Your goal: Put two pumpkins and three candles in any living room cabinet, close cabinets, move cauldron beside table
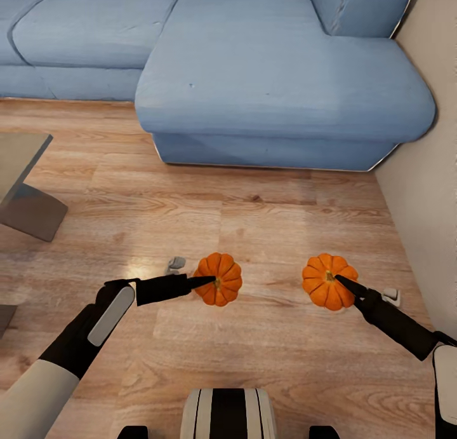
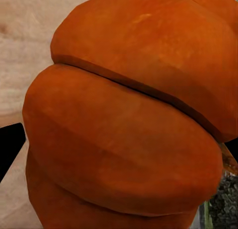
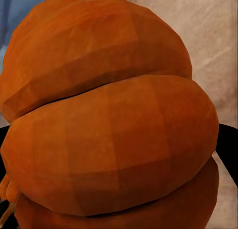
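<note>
Head view: 2 orange pumpkins low over a wooden floor (image 1: 222,197), in front of a blue sofa (image 1: 279,77). Left pumpkin (image 1: 219,279) at the tip of the left gripper (image 1: 206,280), a dark finger (image 1: 171,286) reaching onto its near side up to the stem. Right pumpkin (image 1: 329,281) at the tip of the right gripper (image 1: 346,283), a dark finger (image 1: 371,302) lying across its top toward the stem. Cannot tell from here whether either pumpkin rests on the boards or hangs just above them. 1 small grey part of the left gripper just beside the left pumpkin, on the sofa side; another pale part on the right gripper, near the beige wall (image 1: 425,191). Corner of the glossy table (image 1: 19,153) at the far left, well apart from the pumpkins. Robot's white and black base (image 1: 228,413) at the bottom edge.

Left wrist view: ribbed orange skin of the left pumpkin (image 2: 129,114) very close to the lens, black finger edges at both sides of it, pale floor (image 2: 25,45) behind. Fingers closed in on the pumpkin, pinching it.

Right wrist view: right pumpkin (image 3: 109,129) equally close, 2 bulging ribs stacked, black finger edges at both sides, floor (image 3: 208,35) beyond. Fingers likewise pinching the pumpkin between them.
</note>
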